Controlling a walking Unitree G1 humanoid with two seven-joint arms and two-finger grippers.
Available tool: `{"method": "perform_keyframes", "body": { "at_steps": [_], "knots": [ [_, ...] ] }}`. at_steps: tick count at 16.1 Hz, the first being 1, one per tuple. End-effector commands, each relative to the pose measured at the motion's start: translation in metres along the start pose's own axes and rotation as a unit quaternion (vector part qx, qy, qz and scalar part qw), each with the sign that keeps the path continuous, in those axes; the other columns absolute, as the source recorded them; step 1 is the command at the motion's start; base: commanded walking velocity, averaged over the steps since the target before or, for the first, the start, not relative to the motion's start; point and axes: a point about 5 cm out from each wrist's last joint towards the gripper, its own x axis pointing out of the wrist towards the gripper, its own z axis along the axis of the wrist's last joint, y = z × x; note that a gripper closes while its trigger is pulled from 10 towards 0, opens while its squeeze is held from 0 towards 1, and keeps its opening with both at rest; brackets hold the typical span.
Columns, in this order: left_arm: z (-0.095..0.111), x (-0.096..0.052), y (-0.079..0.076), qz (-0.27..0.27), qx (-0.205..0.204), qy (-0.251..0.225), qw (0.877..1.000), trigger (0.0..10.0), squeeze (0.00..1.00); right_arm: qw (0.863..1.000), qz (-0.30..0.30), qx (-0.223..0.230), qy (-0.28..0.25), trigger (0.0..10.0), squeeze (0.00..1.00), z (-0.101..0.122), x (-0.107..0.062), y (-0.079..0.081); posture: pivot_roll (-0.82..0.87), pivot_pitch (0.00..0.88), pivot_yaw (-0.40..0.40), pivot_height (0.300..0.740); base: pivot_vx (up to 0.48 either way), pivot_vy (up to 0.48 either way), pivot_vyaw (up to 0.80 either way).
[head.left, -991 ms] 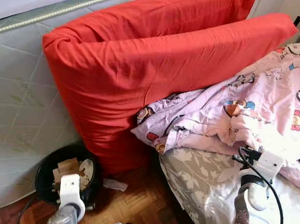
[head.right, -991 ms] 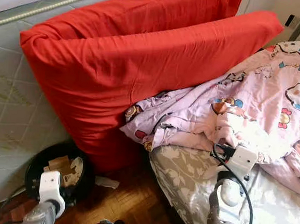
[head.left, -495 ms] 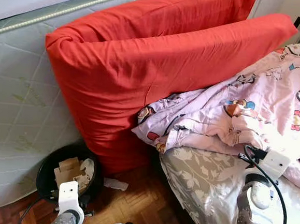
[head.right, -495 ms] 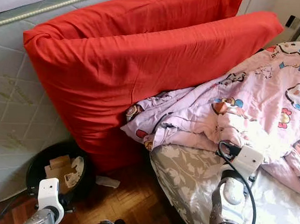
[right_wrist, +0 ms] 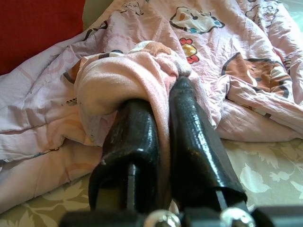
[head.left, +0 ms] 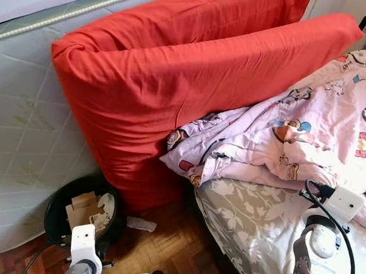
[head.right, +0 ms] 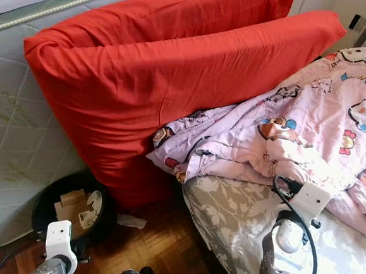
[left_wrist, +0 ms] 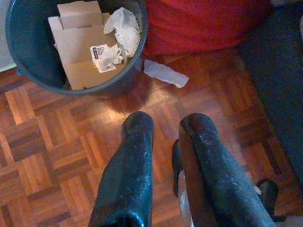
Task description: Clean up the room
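Observation:
A pink cartoon-print blanket point(head.left: 310, 128) lies crumpled over the bed's grey floral sheet point(head.left: 252, 225). My right gripper point(right_wrist: 158, 94) is shut on a thick fold of that blanket near its lower edge. Its wrist point(head.left: 329, 209) hovers over the sheet at the lower right. My left gripper point(left_wrist: 165, 120) hangs low above the parquet floor, open, a short way from a black bin point(left_wrist: 14, 56) holding cardboard and crumpled paper. A white paper scrap point(left_wrist: 163, 73) lies on the floor beside the bin.
A folded red mattress leans against a bare quilted mattress point(head.left: 18, 130) that stands upright on the left. The bin point(head.left: 53, 212) sits in the corner between the two mattresses. A strip of wood floor point(head.left: 168, 250) runs along the bed.
My right wrist has shifted a little right and down along the bed edge, still holding the blanket fold. The left arm has sunk lower in view.

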Motion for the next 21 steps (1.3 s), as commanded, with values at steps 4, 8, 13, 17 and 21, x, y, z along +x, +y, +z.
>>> {"method": "perform_keyframes", "body": {
  "at_steps": [4, 8, 13, 17, 21],
  "knots": [
    [-0.015, -0.006, 0.009, 0.005, 0.007, 0.026, 1.000, 10.0, 0.00, 1.000, 0.006, -0.007, -0.010, 10.0, 0.00, -0.001, -0.004, 0.003, 0.00, 0.181, 0.082, 0.740, -0.309, 0.000, 0.00],
    [-0.017, -0.007, 0.009, 0.001, 0.013, 0.029, 0.999, 10.0, 0.00, 1.000, 0.006, -0.012, -0.014, 10.0, 0.00, 0.000, -0.004, 0.004, 0.00, 0.167, 0.083, 0.740, -0.345, 0.000, 0.00],
    [-0.018, -0.007, 0.010, 0.001, 0.013, 0.030, 0.999, 10.0, 0.00, 1.000, -0.010, -0.019, -0.023, 10.0, 0.00, 0.005, 0.000, 0.001, 0.01, 0.182, 0.083, 0.740, -0.348, 0.000, 0.00],
    [-0.018, -0.007, 0.010, 0.002, 0.011, 0.030, 0.999, 10.0, 0.00, 0.998, -0.018, -0.026, -0.048, 10.0, 0.00, 0.013, 0.003, 0.000, 0.01, 0.193, 0.082, 0.740, -0.349, 0.000, 0.00],
    [-0.018, -0.007, 0.010, 0.003, 0.011, 0.029, 1.000, 10.0, 0.00, 0.994, -0.033, -0.035, -0.094, 10.0, 0.00, 0.029, 0.005, -0.002, 0.01, 0.202, 0.082, 0.740, -0.350, 0.000, 0.00]
  ]
}}
